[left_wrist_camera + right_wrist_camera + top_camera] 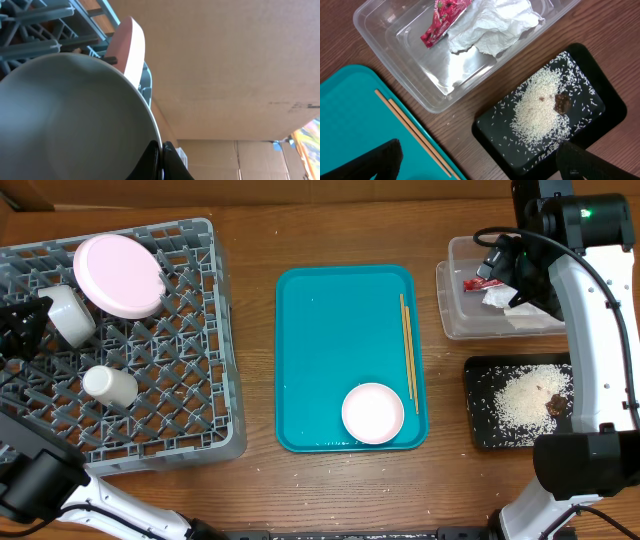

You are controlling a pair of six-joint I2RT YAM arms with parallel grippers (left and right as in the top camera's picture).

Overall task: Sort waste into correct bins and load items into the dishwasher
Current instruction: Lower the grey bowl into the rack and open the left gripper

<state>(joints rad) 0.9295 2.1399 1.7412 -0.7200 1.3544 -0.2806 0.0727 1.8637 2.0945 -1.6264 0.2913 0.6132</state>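
Grey bowl (75,115) fills the left wrist view, with the left gripper (161,162) clamped tight on its rim, 1 finger on each side of the wall.

Left to right, overhead:
- Dish rack (180,410): bowl held at its left edge, tilted on its side. Pink plate (118,275) stands just beside it at the back; small white cup (110,385) lies nearer the front.
- Teal tray (330,360): 2 chopsticks (407,350) along the right side, white dish (373,413) at the front right. Neither loaded yet.
- Clear tub (395,30): red wrapper (442,20) and napkin (490,27) inside.
- Black tray (605,105): rice (540,110) and brown scrap (561,102).
- Right gripper (480,165): spread fully wide, empty, hovering above the tub.

Step in hand, judged: seating the bowl. Lower it until the lattice carries its weight, keep it off the plate, then release. Letting go early could tip it onto the cup.
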